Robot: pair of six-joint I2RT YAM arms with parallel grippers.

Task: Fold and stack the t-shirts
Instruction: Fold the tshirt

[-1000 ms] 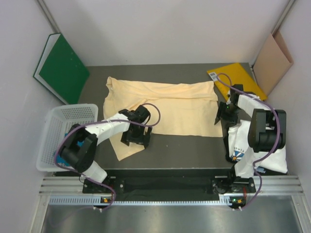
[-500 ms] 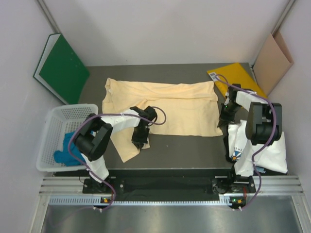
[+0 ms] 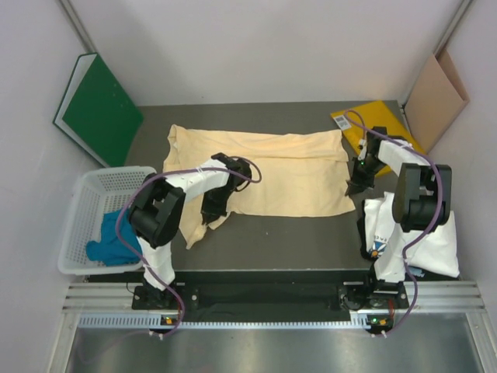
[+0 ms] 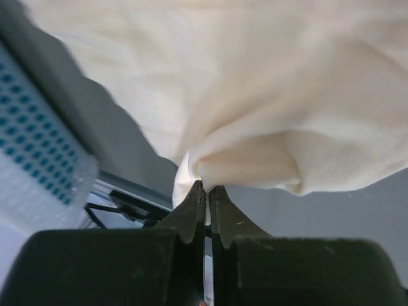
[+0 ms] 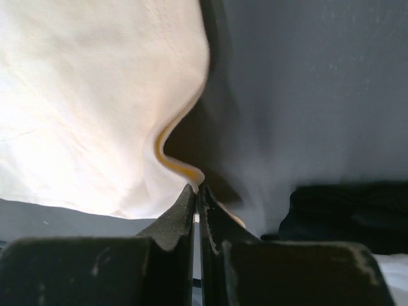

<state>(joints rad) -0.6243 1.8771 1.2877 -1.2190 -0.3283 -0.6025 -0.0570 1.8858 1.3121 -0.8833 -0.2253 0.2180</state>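
Around table (image 3: 295, 233), three t-shirts (image 3: 435, 241), peach t-shirt (image 3: 287, 167) pinched by left tool (image 4: 207, 191) and right tool (image 5: 196, 190)

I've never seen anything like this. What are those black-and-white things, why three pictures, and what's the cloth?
Those are two robot arms bolted at the near edge of the table, each ending in a two-finger gripper. The wide picture looks down from above. The close-ups come from cameras on the wrists, showing their own fingers. On the table lies a pale peach t-shirt. The left gripper is shut on its near-left part, the right gripper on its right edge. A white printed t-shirt lies at the near right, a teal t-shirt sits in the white basket, and a yellow folder lies at the far right.
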